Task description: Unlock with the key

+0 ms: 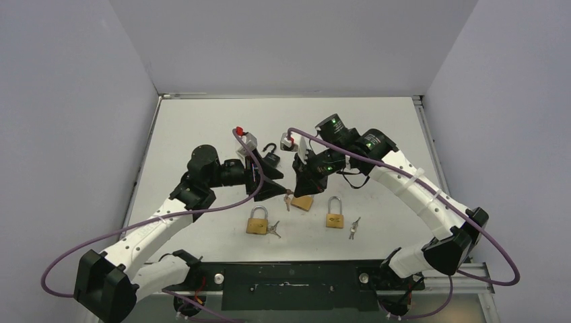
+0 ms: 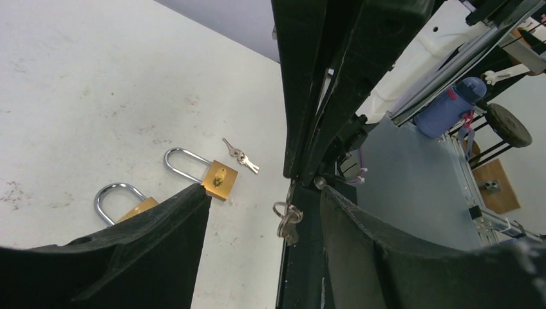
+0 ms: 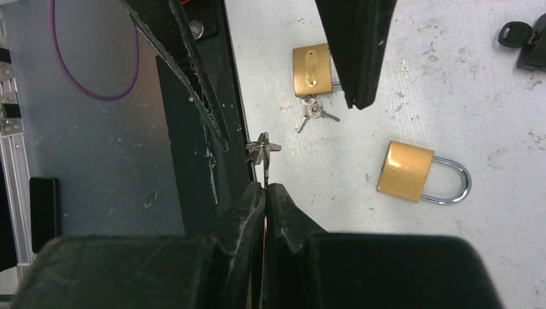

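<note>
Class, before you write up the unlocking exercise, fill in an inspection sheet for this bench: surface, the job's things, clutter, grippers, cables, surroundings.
Surface: white table, scuffed and speckled.
Job's things: three brass padlocks with closed shackles: left padlock, middle padlock, right padlock. The left key bunch and right key bunch lie beside the outer two. A black padlock sits farther back; its shackle looks open.
Clutter: nothing seen.
Grippers: right gripper is shut on a key. Left gripper is open, with a finger on either side of that key.
Cables: left purple cable and right purple cable each loop beside their arm.
Surroundings: plain walls on three sides.
</note>
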`<state>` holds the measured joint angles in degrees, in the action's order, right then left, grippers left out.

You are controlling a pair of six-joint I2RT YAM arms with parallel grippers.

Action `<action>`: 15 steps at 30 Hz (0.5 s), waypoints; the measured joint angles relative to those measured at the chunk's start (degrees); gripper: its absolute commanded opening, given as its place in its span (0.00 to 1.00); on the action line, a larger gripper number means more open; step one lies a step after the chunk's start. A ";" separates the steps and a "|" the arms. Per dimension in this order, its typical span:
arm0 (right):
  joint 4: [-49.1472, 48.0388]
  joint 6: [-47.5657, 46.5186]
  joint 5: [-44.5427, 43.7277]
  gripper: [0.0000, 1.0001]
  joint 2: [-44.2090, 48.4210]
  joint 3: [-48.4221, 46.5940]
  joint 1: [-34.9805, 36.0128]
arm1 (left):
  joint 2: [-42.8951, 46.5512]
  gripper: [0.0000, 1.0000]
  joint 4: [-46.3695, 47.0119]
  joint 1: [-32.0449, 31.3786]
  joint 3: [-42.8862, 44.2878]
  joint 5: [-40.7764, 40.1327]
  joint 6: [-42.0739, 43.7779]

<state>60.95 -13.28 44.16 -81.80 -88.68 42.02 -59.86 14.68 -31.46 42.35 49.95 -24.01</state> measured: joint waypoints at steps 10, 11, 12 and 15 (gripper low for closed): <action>1.92 -1.73 0.20 0.00 -2.45 -1.57 0.83 | -3.13 0.40 4.55 -1.05 -0.57 3.96 -2.45; 2.08 -1.79 0.22 0.00 -2.45 -1.90 0.83 | -3.26 0.39 4.55 -1.14 -0.63 4.28 -2.45; 2.05 -1.92 0.26 0.00 -2.45 -2.12 0.83 | -3.28 0.36 4.57 -1.16 -0.72 4.52 -2.45; 2.12 -2.32 0.74 0.00 -2.45 -2.64 0.83 | -3.37 0.29 4.74 -1.38 -0.92 4.98 -2.51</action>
<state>63.07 -15.59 44.91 -84.25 -91.33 42.85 -63.22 19.42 -32.84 41.43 54.94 -26.52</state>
